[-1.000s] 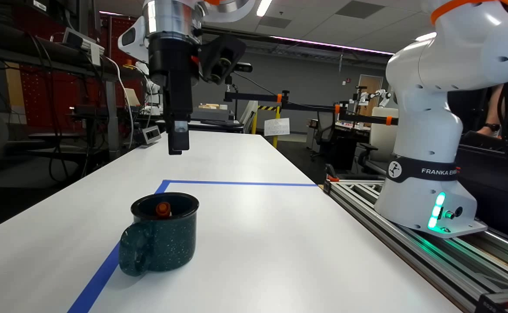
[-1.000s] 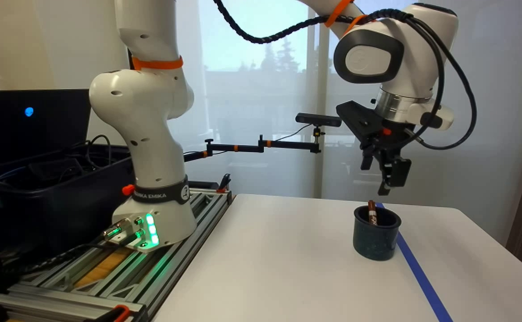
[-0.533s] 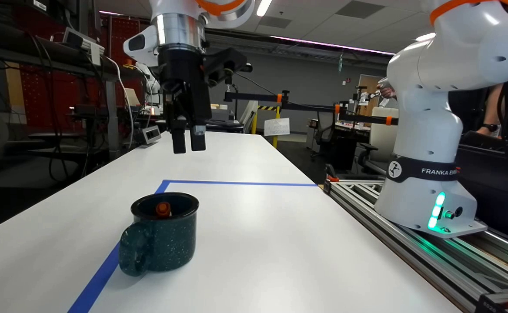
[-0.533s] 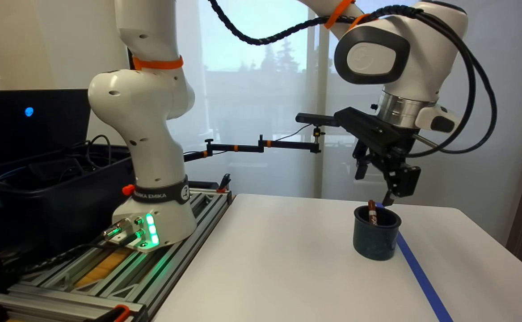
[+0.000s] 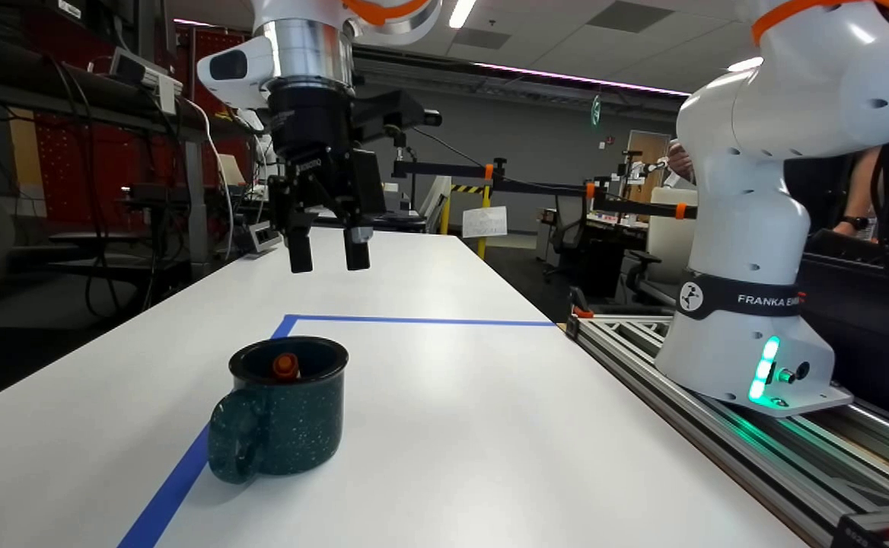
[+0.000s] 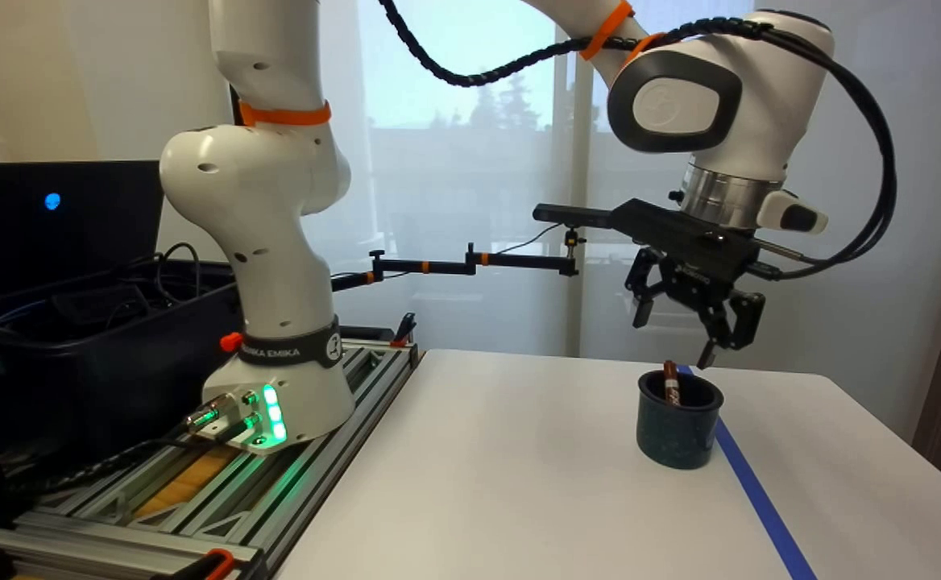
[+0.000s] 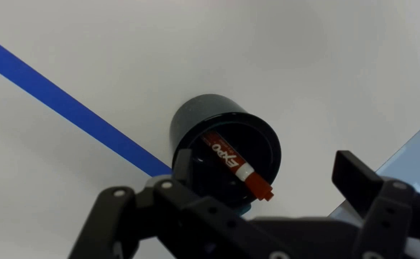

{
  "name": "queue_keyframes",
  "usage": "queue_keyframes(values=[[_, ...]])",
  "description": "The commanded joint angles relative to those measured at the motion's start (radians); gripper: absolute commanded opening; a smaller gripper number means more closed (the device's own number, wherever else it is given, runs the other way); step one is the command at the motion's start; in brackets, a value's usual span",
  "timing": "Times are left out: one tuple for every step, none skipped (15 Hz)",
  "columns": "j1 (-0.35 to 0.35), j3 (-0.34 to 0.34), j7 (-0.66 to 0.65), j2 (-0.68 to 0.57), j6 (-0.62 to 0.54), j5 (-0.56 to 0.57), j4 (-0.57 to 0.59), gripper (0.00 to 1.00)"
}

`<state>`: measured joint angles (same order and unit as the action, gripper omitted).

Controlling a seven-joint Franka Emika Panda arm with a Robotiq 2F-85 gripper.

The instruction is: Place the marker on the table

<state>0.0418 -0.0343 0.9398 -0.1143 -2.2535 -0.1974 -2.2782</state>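
Observation:
The marker (image 7: 231,160) is a red stick with a white band and an orange-red cap. It leans inside the dark teal mug (image 7: 201,111), cap end up at the rim. In both exterior views the marker (image 5: 286,367) (image 6: 671,382) pokes up from the mug (image 5: 292,426) (image 6: 676,439). The mug stands upright on the white table (image 5: 444,426) (image 6: 503,467). My gripper (image 5: 329,262) (image 6: 673,342) is open and empty, above the mug's level and apart from it. In the wrist view, the marker's cap lies between the spread fingers (image 7: 265,169), below them.
Blue tape lines (image 5: 414,320) (image 6: 760,499) run along the table beside and under the mug. The mug's handle (image 5: 235,438) shows in an exterior view. The arm's base stands on a metal rail (image 6: 309,451) along the table edge. A camera on a jointed boom (image 6: 519,259) is behind.
My gripper has turned about its upright axis, so both fingers now show apart in both exterior views. It sits slightly lower in an exterior view. The mug and marker have not moved.

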Motion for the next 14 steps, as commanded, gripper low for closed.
queue_keyframes(values=[[-0.009,-0.016,0.146,-0.031,-0.024,0.04,0.023,1.0],[-0.008,-0.02,0.193,-0.04,-0.037,0.045,0.023,1.0],[-0.007,-0.023,0.238,-0.053,-0.058,0.052,0.025,1.0],[-0.005,-0.026,0.281,-0.061,-0.078,0.061,0.027,1.0],[-0.004,-0.029,0.325,-0.073,-0.1,0.068,0.031,1.0],[0.0,-0.033,0.379,-0.085,-0.123,0.062,0.034,1.0],[0.002,-0.036,0.427,-0.097,-0.149,0.063,0.036,1.0],[0.007,-0.043,0.479,-0.11,-0.174,0.046,0.039,1.0],[0.011,-0.05,0.529,-0.123,-0.2,0.036,0.042,1.0],[0.016,-0.062,0.584,-0.136,-0.22,0.014,0.045,1.0],[0.019,-0.073,0.621,-0.151,-0.24,0.002,0.051,1.0],[0.023,-0.086,0.659,-0.163,-0.251,-0.014,0.057,1.0],[0.025,-0.097,0.682,-0.172,-0.255,-0.022,0.062,1.0],[0.024,-0.103,0.691,-0.179,-0.251,-0.023,0.069,1.0]])
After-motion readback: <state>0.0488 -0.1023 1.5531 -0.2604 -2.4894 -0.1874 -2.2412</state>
